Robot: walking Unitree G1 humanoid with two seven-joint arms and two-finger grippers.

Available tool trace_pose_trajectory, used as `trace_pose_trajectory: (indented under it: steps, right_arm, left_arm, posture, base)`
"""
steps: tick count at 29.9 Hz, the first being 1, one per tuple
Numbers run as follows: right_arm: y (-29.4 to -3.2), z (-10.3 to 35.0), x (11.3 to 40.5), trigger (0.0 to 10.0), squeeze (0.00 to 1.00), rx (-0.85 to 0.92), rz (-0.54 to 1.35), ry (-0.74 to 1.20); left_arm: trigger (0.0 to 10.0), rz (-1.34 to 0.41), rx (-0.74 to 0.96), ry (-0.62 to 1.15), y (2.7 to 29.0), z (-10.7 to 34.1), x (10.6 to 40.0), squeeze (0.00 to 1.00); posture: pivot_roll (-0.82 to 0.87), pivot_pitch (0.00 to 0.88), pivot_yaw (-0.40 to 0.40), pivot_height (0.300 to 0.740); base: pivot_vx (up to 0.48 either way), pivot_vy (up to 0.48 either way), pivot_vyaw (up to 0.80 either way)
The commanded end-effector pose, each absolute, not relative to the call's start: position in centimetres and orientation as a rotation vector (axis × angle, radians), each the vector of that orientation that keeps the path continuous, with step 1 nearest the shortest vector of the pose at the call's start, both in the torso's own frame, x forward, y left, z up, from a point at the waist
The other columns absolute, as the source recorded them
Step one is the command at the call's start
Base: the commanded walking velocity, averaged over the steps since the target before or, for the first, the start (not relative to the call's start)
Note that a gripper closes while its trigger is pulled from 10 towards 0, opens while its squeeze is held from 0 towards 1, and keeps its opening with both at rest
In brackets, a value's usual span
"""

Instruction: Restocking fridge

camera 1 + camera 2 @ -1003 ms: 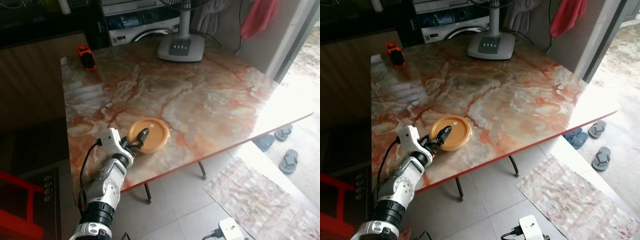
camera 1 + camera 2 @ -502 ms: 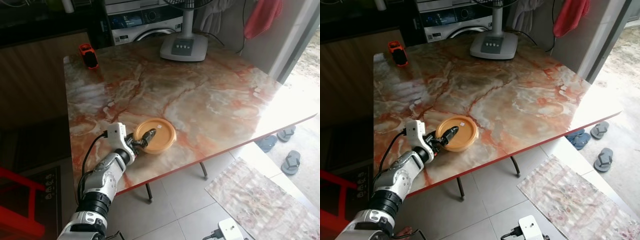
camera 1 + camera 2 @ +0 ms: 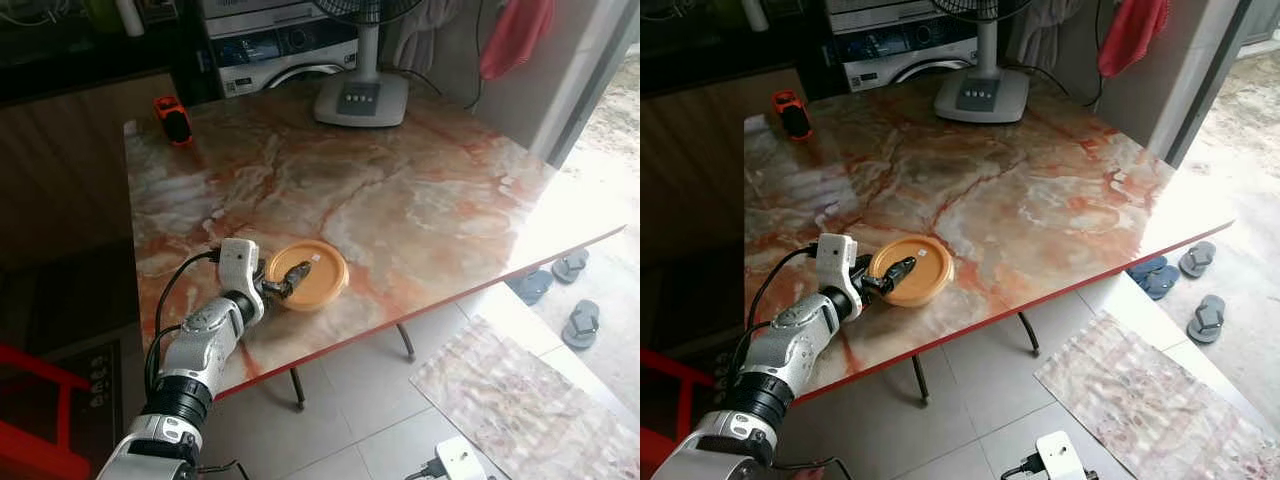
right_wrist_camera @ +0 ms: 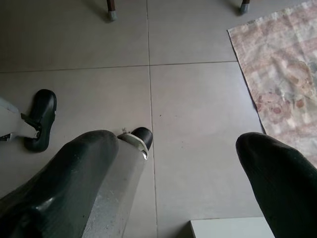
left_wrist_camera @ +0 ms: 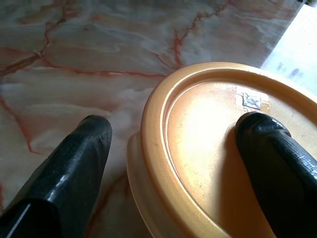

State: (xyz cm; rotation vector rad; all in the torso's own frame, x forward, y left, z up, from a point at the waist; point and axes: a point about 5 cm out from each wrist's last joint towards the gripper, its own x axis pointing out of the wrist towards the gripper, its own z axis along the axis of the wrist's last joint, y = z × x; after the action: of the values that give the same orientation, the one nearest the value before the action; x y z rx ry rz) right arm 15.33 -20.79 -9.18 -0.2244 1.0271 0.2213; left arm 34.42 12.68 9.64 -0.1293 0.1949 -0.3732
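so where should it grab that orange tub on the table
By the near rim, coming from the table's front-left edge where the left pincer already is. The tub is low, round and wide, so its whole width is likely too big; the raised lid lip gives something to pinch. The wrist view shows one finger on the lid and one outside the wall, open around it.

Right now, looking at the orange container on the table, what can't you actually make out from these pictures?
- Container contents: the opaque lid hides them in every view.
- Sticker on the lid: too small and glare-washed to read.
- Left gripper straddles the rim, one finger on the lid; whether the outer finger touches the wall is unclear.
- Fan: cut off by the top edge.
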Motion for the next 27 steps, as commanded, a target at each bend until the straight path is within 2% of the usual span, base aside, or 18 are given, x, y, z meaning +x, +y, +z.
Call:
trace_pose_trajectory:
  steps: [1, 9, 16, 23, 27]
  right_arm:
    - [-20.8, -9.3, 15.1, 10.0, 0.00, -0.228, 0.230, 1.034]
    - [-20.8, -9.2, 15.1, 10.0, 0.00, -0.228, 0.236, 1.034]
    - [-20.8, -9.2, 15.2, 10.0, 0.00, -0.227, 0.235, 1.032]
    - [-20.8, -9.2, 15.2, 10.0, 0.00, -0.229, 0.237, 1.032]
    - [-20.8, -9.2, 15.2, 10.0, 0.00, -0.236, 0.237, 1.031]
  left_arm:
    - [10.0, -0.294, -0.056, 0.415, 14.1, 4.5, 31.9, 0.00]
    - [10.0, -0.228, 0.042, 0.248, 14.9, 5.4, 31.0, 0.00]
    - [10.0, -0.232, 0.082, 0.190, 14.7, 5.4, 29.9, 0.00]
    - [10.0, -0.223, 0.077, 0.185, 14.9, 5.3, 29.6, 0.00]
    - [10.0, -0.168, 0.019, 0.103, 15.7, 7.0, 30.2, 0.00]
  posture:
    - [-0.03, 0.074, 0.007, 0.740]
    - [-0.03, 0.078, 0.007, 0.740]
    - [-0.03, 0.077, 0.009, 0.740]
    - [-0.03, 0.076, 0.007, 0.740]
    - [-0.03, 0.077, 0.004, 0.740]
  base:
    - [0.000, 0.000, 0.00]
    - [0.000, 0.000, 0.00]
    - [0.000, 0.000, 0.00]
    - [0.000, 0.000, 0.00]
    - [0.000, 0.000, 0.00]
